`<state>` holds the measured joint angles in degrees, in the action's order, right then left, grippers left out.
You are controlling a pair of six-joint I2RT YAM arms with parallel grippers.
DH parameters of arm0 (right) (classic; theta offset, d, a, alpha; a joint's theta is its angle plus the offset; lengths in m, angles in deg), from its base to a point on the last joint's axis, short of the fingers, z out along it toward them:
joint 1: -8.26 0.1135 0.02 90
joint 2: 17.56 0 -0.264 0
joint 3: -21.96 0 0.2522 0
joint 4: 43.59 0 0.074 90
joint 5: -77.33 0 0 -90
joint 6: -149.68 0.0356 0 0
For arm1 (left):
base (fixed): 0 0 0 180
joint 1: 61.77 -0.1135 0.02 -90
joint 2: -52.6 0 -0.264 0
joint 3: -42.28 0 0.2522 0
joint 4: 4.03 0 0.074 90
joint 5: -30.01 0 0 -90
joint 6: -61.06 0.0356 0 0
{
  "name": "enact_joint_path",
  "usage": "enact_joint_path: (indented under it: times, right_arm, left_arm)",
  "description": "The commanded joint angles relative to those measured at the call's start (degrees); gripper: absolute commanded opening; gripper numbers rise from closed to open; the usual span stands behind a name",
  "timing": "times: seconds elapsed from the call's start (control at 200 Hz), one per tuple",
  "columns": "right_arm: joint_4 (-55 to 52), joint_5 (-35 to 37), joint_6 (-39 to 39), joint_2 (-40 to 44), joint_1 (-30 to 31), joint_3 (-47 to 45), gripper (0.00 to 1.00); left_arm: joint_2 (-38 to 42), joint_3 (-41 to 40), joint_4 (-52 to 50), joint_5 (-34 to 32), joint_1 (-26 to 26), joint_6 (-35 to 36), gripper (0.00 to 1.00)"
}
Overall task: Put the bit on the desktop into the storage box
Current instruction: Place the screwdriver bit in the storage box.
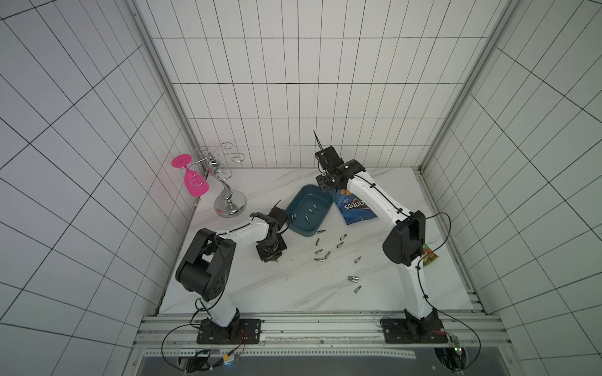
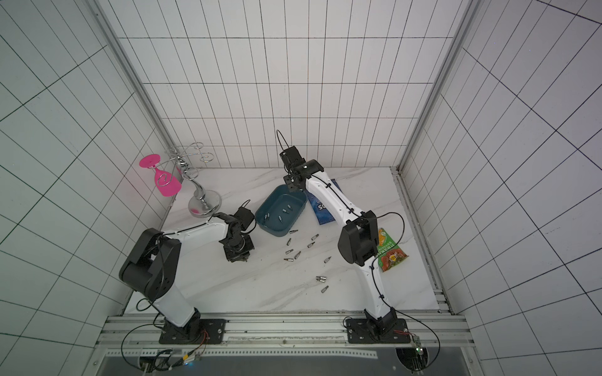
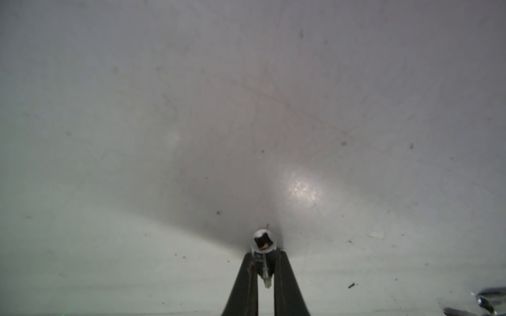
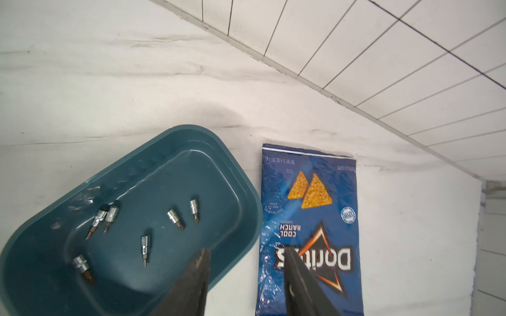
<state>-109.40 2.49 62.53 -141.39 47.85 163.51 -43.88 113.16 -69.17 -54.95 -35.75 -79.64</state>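
Observation:
My left gripper is shut on a silver bit, held nose-down just over the white desktop. In a top view that gripper points down in front of the box's left end. The dark teal storage box holds several bits. Several more bits lie scattered on the desktop in front of the box. My right gripper is open and empty. It hangs over the gap between the box rim and the chip bag, at the box's far right corner.
A blue Doritos bag lies right of the box. A green snack bag lies by the right arm's elbow. At the back left stands a chrome glass rack with a pink glass hanging on it. Tiled walls enclose three sides.

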Motion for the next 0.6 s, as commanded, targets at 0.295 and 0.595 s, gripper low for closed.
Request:
enact_joint_path:
  times: [0.295, 0.595]
  right_arm:
    - [-6.75, -2.49, 14.11, 18.29, -5.91, -25.36, 0.48]
    - [-3.55, -5.9, 20.84, 27.22, -6.22, -43.47, 0.48]
  left_arm:
    - [7.53, 14.96, -11.79, -4.03, 2.08, 4.32, 0.0]
    - [-5.89, 35.17, -14.23, -2.39, 2.62, 11.34, 0.0]
